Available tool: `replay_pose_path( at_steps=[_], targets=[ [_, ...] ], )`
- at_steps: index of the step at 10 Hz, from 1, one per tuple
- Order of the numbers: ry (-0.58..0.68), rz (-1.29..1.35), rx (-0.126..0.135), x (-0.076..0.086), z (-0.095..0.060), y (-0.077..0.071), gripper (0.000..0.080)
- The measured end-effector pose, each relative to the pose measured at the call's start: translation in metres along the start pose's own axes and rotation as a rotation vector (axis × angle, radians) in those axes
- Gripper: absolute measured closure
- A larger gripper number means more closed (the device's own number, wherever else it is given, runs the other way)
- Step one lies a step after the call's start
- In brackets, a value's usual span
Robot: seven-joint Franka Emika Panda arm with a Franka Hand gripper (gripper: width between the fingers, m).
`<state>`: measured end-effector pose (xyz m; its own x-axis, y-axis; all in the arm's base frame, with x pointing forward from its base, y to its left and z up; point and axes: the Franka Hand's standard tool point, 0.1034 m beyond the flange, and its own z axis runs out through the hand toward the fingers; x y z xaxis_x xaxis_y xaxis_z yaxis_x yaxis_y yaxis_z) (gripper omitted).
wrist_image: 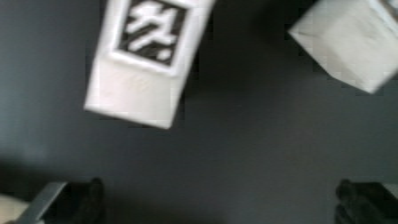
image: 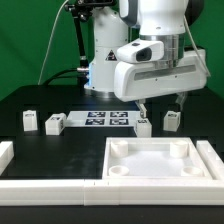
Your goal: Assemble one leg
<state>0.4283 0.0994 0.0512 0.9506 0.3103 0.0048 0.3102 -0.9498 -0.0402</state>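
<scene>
Four small white legs stand on the black table in the exterior view: two at the left and two under the arm. My gripper hangs open and empty just above the gap between those two. In the wrist view one leg shows its black-and-white tag, and a second white leg sits apart from it. Both lie beyond my gripper. Its dark fingertips are wide apart, with only bare table between them.
The marker board lies behind the legs. A large white square panel with corner sockets lies in front. Long white border bars run along the front, the exterior view's left and right.
</scene>
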Motion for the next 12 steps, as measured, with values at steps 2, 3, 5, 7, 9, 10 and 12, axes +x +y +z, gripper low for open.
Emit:
replay_pose_path(
  at_steps=[2, 3, 5, 7, 9, 10, 12],
  targets=[
    [-0.006, 0.240, 0.021, -0.002, 0.001, -0.004, 0.0150],
    [-0.008, 0.350, 0.032, -0.002, 0.001, -0.007, 0.0150],
    [-0.011, 0.479, 0.040, -0.001, 0.001, -0.009, 0.0150],
    [-0.014, 0.594, 0.049, -0.001, 0.001, -0.011, 0.0151],
    [-0.016, 0.581, 0.049, -0.002, 0.002, -0.011, 0.0151],
    [-0.022, 0.581, 0.048, -0.004, 0.004, -0.014, 0.0151],
    [-0.125, 0.566, 0.046, -0.020, 0.008, -0.023, 0.0150]
  ],
)
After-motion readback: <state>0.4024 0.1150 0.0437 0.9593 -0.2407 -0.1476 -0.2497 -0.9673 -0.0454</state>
